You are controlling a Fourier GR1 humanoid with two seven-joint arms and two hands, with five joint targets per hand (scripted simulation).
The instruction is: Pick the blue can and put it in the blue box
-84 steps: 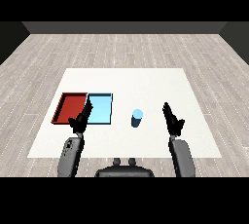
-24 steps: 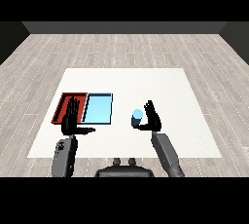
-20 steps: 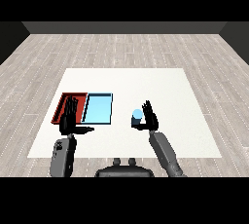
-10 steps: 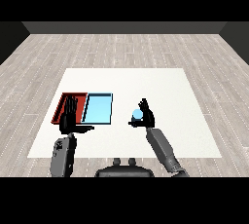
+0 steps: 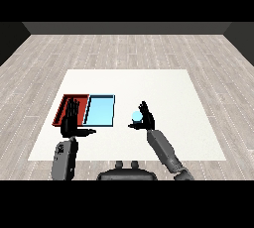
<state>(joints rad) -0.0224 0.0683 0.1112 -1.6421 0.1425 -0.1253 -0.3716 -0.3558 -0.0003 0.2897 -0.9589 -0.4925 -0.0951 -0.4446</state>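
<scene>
Blue can (image 5: 136, 117) stands just left of right hand (image 5: 147, 119).

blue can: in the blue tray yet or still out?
Out. The blue can stands upright on the white table, right of the light blue tray, with the right hand against it.

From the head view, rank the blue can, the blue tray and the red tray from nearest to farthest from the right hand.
1. Blue can: right against the right hand, on its left.
2. Blue tray: farther left, mid-table.
3. Red tray: farthest left, partly behind the left hand.
</scene>
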